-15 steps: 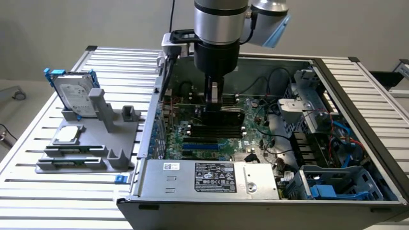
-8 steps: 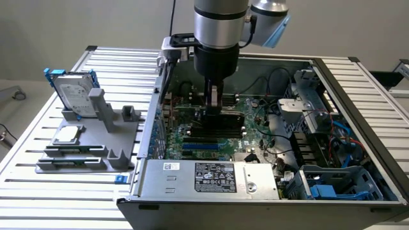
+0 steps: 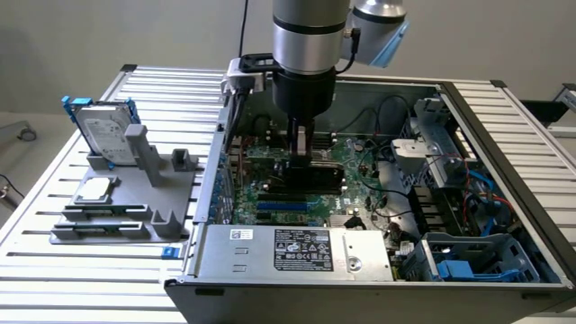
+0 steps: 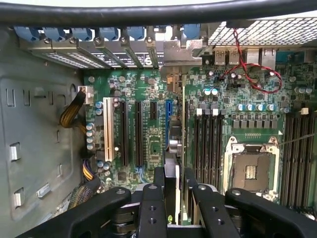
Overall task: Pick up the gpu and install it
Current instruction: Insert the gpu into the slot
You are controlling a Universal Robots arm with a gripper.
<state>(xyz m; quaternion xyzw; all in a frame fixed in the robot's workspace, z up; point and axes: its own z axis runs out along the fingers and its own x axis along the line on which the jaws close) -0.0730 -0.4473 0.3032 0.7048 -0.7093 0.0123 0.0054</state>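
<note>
As the tool (image 4: 173, 174) clamps the gpu (image 3: 317, 179) edge-down inside the case (image 4: 39, 124), we find its long axis parallel to the blue slot (image 4: 170, 113), which we judge lies just beneath. Seating we cannot confirm.

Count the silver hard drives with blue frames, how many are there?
1. The hard drive stands upright in the gray holder, on the exterior view's left of the computer case. More may be hidden inside the case.

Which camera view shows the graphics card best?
The exterior view: the graphics card shows its flat black cover there, held by the gripper over the motherboard. The wrist view shows it edge-on, between the fingers.
</note>
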